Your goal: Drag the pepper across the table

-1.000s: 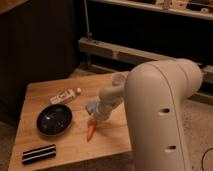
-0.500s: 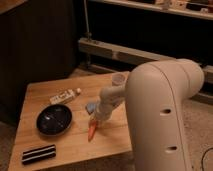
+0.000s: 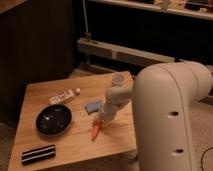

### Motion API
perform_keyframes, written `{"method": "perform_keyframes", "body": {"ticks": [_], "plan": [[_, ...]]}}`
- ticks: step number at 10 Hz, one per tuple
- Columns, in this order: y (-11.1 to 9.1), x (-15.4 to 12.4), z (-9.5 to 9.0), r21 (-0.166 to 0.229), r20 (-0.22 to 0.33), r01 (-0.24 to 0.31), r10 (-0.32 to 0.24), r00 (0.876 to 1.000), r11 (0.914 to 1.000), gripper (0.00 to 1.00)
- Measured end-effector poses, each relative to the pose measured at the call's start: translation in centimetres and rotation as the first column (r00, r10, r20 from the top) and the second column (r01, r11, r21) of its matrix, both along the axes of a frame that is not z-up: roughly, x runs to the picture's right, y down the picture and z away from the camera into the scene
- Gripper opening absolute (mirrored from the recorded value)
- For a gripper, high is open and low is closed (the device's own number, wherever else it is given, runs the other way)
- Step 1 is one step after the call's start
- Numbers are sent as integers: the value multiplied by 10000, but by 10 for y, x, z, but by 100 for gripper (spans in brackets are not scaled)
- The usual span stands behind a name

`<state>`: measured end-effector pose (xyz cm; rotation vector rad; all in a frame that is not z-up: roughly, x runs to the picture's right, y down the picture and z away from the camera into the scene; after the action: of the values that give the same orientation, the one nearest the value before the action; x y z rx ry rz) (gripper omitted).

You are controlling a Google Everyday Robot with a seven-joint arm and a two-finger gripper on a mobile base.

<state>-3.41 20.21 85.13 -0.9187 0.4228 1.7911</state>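
Observation:
The pepper [image 3: 95, 130] is small, orange-red and tapered, held in my gripper just over the light-wood table [image 3: 70, 150] right of the dark bowl, its tip pointing toward the front edge. My gripper [image 3: 100, 120] is closed on the pepper's upper end, at the tip of the white arm [image 3: 116, 98]. The arm hides the pepper's top.
A dark bowl [image 3: 53, 119] sits left of the pepper. A blue sponge [image 3: 92, 106] lies just behind the gripper. A small white bottle [image 3: 63, 97] lies at the back left. A black striped object [image 3: 38, 154] lies at the front left corner. My large white body [image 3: 172, 120] fills the right.

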Motion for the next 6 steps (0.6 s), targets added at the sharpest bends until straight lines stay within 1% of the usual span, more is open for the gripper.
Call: {"method": "perform_keyframes", "body": {"ticks": [3, 4, 6], "plan": [[-1, 2, -1, -9, -13, -8, 8, 10000, 10000, 9], [0, 7, -1, -13, -93, -71, 71, 9999, 10000, 9], [3, 32, -2, -7, -330, -281, 280, 9991, 9996, 9]]}}
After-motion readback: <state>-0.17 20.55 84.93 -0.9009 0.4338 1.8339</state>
